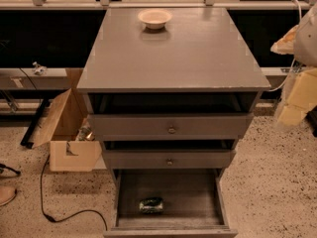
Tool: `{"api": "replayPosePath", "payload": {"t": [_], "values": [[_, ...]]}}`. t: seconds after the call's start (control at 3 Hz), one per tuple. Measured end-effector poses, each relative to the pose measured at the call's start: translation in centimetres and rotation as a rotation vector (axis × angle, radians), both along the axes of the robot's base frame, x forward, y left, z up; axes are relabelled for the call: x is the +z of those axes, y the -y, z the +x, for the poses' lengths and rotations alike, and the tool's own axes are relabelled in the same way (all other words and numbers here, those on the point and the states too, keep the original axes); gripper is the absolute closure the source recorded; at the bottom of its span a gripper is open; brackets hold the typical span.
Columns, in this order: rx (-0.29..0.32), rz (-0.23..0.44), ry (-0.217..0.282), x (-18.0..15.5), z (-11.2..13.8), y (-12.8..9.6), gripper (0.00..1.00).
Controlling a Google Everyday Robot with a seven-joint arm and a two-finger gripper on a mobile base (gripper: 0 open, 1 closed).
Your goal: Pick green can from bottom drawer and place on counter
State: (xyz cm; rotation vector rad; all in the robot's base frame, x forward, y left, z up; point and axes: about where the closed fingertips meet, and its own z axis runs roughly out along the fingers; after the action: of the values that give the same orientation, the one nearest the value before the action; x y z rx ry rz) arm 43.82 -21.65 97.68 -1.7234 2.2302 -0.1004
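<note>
The green can lies on its side on the bare grey floor of the bottom drawer, which is pulled wide open at the foot of the cabinet. The can sits left of the drawer's middle, near the front. The counter is the broad grey top of the cabinet. My gripper shows only as pale cream shapes at the right edge of the view, beside the counter's right corner and well above and to the right of the can. It holds nothing that I can see.
A cream bowl stands at the back of the counter. Two shallower drawers with round knobs are partly open above the bottom one. An open cardboard box and a black cable lie on the speckled floor at left.
</note>
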Motion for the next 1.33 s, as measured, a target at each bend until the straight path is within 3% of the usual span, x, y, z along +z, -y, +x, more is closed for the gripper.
{"api": "replayPosePath", "payload": {"t": [0.67,1.0,1.33], "values": [[0.016,0.026,0.018,0.0,0.2,-0.5,0.00],[0.055,0.155,0.027,-3.0,1.0,-3.0,0.00],[0.083,0.356,0.010,-7.9,2.2,-7.6,0.00]]}}
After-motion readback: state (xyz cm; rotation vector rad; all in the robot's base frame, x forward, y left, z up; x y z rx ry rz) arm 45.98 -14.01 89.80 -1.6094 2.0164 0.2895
